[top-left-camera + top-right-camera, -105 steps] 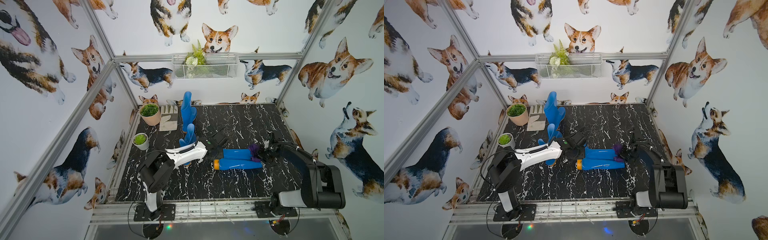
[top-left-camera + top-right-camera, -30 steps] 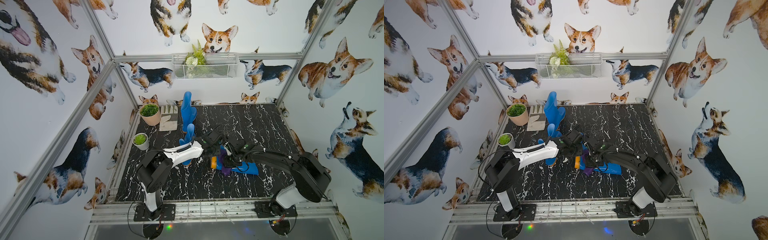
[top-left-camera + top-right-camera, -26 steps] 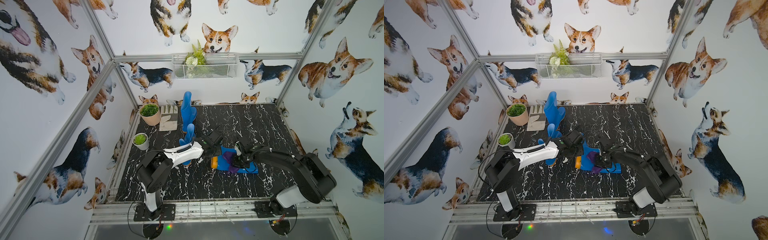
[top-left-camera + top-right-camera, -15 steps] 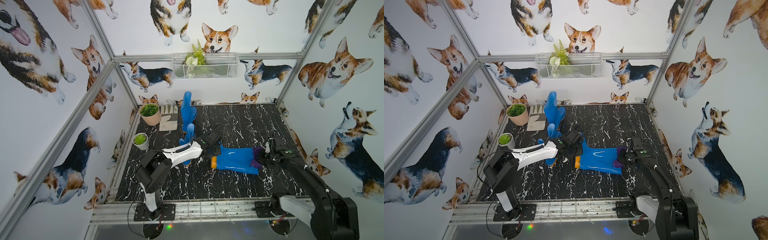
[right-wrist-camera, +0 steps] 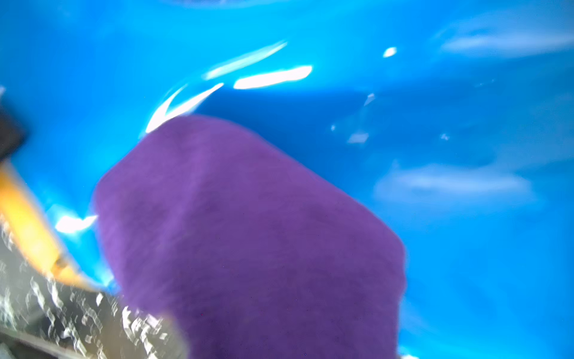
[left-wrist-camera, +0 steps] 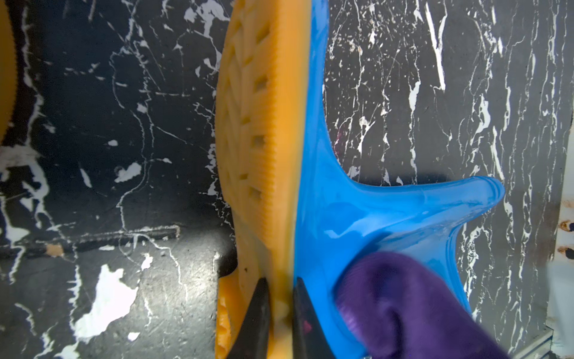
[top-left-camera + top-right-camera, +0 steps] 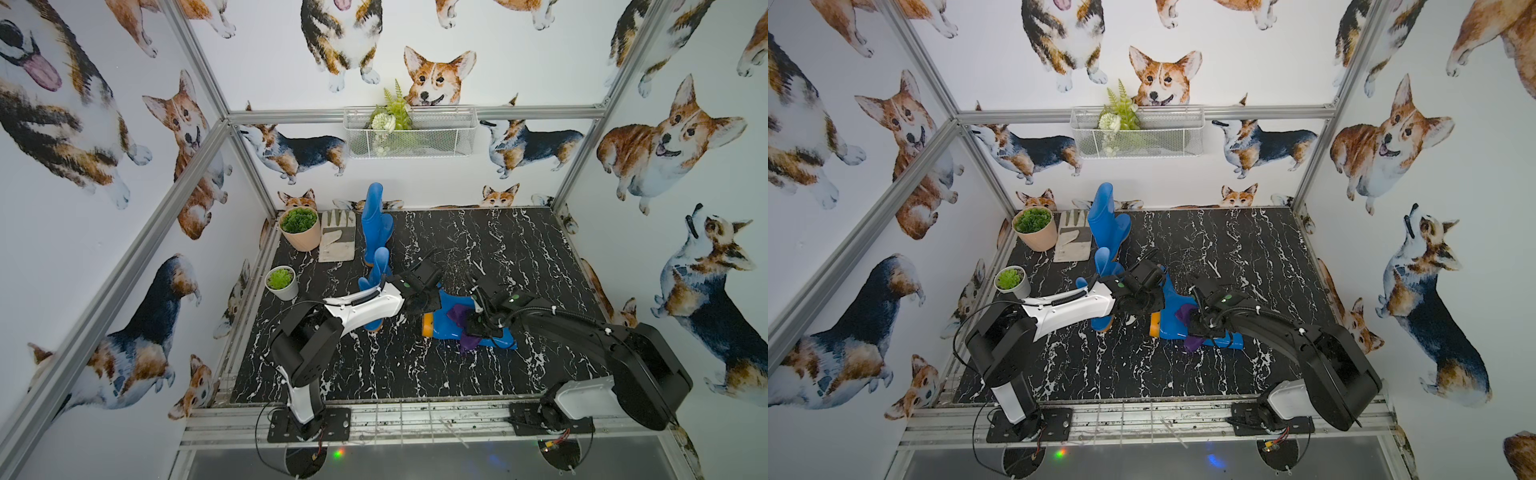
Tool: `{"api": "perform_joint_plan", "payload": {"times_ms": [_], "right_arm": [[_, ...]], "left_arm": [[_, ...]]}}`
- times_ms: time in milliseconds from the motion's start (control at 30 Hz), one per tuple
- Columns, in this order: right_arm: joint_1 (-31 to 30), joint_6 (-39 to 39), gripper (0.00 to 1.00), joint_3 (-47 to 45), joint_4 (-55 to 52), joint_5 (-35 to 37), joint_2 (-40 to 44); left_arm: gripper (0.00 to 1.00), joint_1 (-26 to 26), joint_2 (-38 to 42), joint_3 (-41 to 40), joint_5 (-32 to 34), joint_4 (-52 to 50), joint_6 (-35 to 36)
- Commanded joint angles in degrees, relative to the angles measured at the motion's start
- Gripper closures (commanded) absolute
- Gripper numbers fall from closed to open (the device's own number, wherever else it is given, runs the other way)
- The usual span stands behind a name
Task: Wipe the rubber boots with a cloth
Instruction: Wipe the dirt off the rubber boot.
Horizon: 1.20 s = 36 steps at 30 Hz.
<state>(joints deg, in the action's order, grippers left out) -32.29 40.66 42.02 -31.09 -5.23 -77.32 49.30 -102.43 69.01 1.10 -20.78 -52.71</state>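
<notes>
One bright-blue rubber boot (image 7: 446,322) (image 7: 1169,318) lies on its side mid-table, orange sole (image 6: 257,124) facing left. My left gripper (image 6: 281,281) (image 7: 419,301) is shut on the rim of that sole. My right gripper (image 7: 478,328) (image 7: 1204,326) presses the dark-purple cloth (image 7: 460,313) (image 5: 248,233) onto the lying boot's ankle; the cloth hides its fingers in the right wrist view. Two more blue boots stand upright: one at the back (image 7: 376,224), one (image 7: 378,270) behind my left arm.
A beige work glove (image 7: 337,241) lies flat at the back left beside a terracotta plant pot (image 7: 300,228). A small white plant pot (image 7: 282,282) stands near the left edge. A wire basket (image 7: 409,133) hangs on the back wall. Aluminium posts frame the table.
My right gripper has swept the cloth from the open top of the boot's shaft back left to the ankle. The left gripper still pinches the sole.
</notes>
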Motion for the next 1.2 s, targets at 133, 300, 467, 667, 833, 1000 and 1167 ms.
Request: {"api": "perform_joint_plan", "payload": {"times_ms": [133,300,467,667,833,1000,1167], "right_arm": [[29.37,-5.99,1.0,-6.73,-6.7,-11.28,12.66],[27.25,-5.51,1.0,-1.87,-11.01,-11.58,20.17],[9.37,-2.76,1.0,2.31,-13.74,-1.19,20.35],[-12.28,-0.08,1.0,1.61,-7.32,9.05,16.15],[-23.58,0.13,1.0,0.2,-1.59,19.26,14.22],[-26.61,-1.98,1.0,-4.97,8.84,21.77,17.66],[-29.3,-9.87,1.0,-5.78,12.85,24.18,17.82]], "left_arm": [[0.66,-0.26,-0.66,1.04,-1.64,-2.86,0.19],[0.45,-0.25,-0.26,1.41,-1.49,-4.75,1.11],[0.51,0.09,-1.09,0.51,-3.62,-4.06,-0.25],[0.69,0.1,-2.07,2.46,-4.58,-6.47,-1.2],[1.0,-0.16,-1.81,9.13,-4.99,-14.78,1.04],[1.0,-0.82,-0.59,13.85,-6.63,-21.99,3.01],[1.0,-2.0,-0.03,16.9,-10.31,-26.05,5.19]]}}
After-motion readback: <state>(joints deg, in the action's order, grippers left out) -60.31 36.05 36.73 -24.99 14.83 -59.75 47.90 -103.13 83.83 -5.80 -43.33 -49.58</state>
